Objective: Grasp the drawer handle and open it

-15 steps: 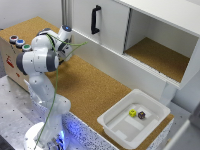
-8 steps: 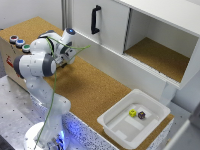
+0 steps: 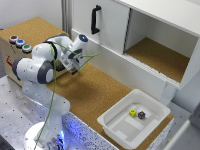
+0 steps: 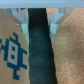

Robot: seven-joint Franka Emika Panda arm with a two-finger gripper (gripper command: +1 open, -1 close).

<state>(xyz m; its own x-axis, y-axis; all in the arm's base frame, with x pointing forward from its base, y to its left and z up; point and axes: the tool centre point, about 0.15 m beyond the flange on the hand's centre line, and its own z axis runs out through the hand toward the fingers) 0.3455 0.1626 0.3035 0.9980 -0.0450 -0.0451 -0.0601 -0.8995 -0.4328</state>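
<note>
In the wrist view the black drawer handle [image 4: 39, 50] runs between my two pale fingers [image 4: 20, 17], which press against its sides; my gripper [image 4: 38, 19] is shut on it. Beside the handle is the pale wooden drawer front [image 4: 11, 50] with a blue pattern. In the exterior view my gripper [image 3: 71, 66] hangs just off the wooden box [image 3: 30, 30] with coloured buttons [image 3: 20, 43], toward the exterior view's right. My arm hides part of the handle and the drawer there.
A white cabinet stands at the back with a long black bar handle [image 3: 95, 20] and an open cork-lined shelf [image 3: 160, 55]. A white tub [image 3: 107, 120] near the front holds a yellow cube [image 3: 132, 113] and a dark one [image 3: 142, 115]. Cork mat [image 3: 100, 90] covers the table.
My hand has shifted toward the exterior view's right and a little nearer the front, away from the buttoned box. The tub and cabinet have not moved.
</note>
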